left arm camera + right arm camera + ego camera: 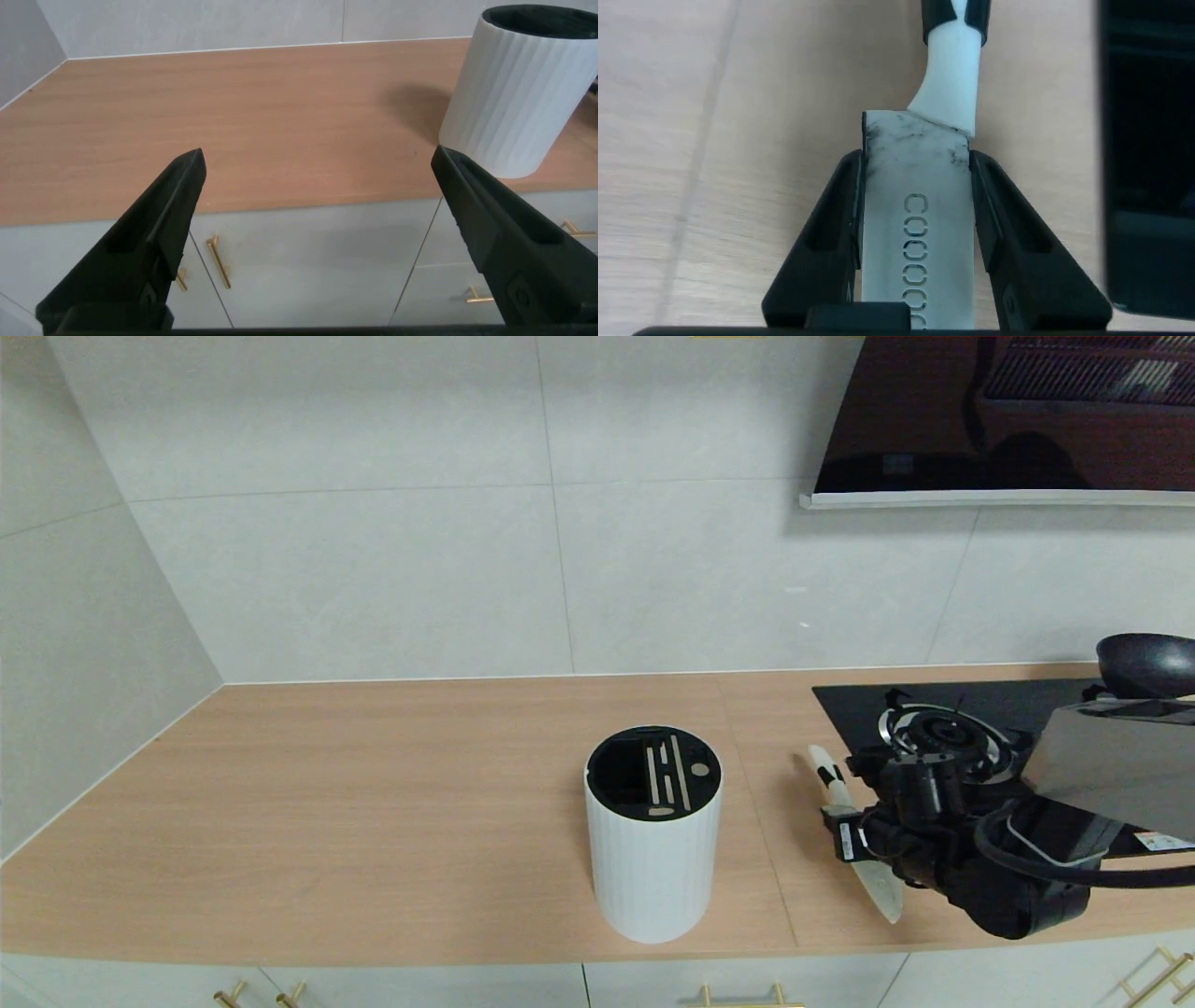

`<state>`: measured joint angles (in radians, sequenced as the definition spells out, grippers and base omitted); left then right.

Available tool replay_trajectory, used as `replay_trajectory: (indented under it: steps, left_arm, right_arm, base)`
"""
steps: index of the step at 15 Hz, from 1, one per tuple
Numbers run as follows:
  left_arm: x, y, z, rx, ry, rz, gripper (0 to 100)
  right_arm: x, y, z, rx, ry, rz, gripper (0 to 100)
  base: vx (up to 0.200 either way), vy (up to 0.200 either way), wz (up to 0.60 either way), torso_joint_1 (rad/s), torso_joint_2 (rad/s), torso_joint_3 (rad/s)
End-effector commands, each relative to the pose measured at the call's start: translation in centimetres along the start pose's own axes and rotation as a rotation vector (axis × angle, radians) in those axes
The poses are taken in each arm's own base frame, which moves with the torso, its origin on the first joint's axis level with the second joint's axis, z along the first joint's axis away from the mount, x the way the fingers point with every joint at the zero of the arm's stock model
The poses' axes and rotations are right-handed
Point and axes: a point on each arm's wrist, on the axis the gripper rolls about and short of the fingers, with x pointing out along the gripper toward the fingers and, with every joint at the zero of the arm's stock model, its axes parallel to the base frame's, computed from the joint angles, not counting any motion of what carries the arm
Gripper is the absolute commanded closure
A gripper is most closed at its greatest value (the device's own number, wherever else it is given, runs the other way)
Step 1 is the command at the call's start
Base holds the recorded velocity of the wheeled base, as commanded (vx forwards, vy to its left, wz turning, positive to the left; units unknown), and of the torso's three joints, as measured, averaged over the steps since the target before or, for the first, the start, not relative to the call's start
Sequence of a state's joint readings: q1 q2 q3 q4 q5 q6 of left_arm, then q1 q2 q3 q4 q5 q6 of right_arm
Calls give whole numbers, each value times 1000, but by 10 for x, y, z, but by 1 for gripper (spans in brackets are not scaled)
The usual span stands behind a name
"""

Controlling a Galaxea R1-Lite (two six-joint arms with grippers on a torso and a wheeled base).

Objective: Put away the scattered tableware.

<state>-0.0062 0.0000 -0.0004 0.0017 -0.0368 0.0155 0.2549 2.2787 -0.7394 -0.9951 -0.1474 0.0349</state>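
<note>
The knife [834,782] lay on the counter [373,803] near its front edge and toward its right end, handle pointing to the back wall and blade tip to the front edge. The right gripper [851,833] sat over the blade just below the handle. In the right wrist view its two fingers [842,215] pressed against either side of the pale, smudged blade [915,224], clamped on it. Whether the knife was lifted off the counter could not be told. Just left of the knife, apart from it, stood a white ribbed holder [653,859], upright near the front edge at about the counter's middle. Its dark top had several narrow slots and one larger opening, and the inside was too dark to tell its contents. Right of the knife a black stove [854,705] was set into the counter, with a burner [938,733] and a dark pan [1144,663] farther right. The left gripper [318,161] hung before the counter's front edge with its fingers spread wide, holding nothing, the holder [523,93] off to one side of it.
</note>
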Motion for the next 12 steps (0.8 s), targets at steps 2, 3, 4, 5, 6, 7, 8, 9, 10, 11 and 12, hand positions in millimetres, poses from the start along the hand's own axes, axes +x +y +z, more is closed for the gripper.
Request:
replay_trajectory:
  steps: [2, 3, 4, 5, 6, 7, 8, 9, 10, 11, 12]
  left_arm:
    - [0, 0, 0, 0, 2, 0, 0]
    - [0, 0, 0, 0, 2, 0, 0]
    - [0, 0, 0, 1, 3, 0, 0]
    - [0, 0, 0, 3, 3, 0, 0]
    - [0, 0, 0, 4, 3, 0, 0]
    - [0, 0, 0, 6, 3, 0, 0]
    - [0, 0, 0, 1, 2, 0, 0]
    - [0, 0, 0, 6, 0, 3, 0]
    - [0, 0, 2, 6, -12, 9, 0]
    - [-2, 0, 10, -1, -62, 10, 0]
    - [-3, 0, 14, -2, -86, 7, 0]
  right_arm:
    - [-51, 13, 41, 0, -136, 56, 100]
    - [-63, 16, 46, -2, -161, 71, 100]
    - [-76, 18, 52, -3, -190, 88, 100]
    - [-83, 18, 53, -5, -200, 96, 100]
    - [-90, 17, 55, -8, -211, 97, 100]
    - [-92, 16, 56, -8, -217, 96, 100]
    - [-97, 16, 60, -2, -236, 93, 100]
    - [-100, 16, 62, 0, -246, 95, 100]
    - [-102, 15, 65, 1, -258, 94, 100]
    - [-106, 16, 68, 2, -272, 99, 100]
    - [-106, 17, 68, 1, -273, 101, 100]
  base:
    - [0, 0, 0, 0, 0, 0]
    - [0, 0, 0, 0, 0, 0]
    - [0, 0, 0, 0, 0, 0]
    - [0, 0, 0, 0, 0, 0]
    - [0, 0, 0, 0, 0, 0]
    - [0, 0, 0, 0, 0, 0]
    - [0, 0, 0, 0, 0, 0]
    - [0, 0, 0, 0, 0, 0]
    - [0, 0, 0, 0, 0, 0]
    - [0, 0, 0, 0, 0, 0]
    - [0, 0, 0, 0, 0, 0]
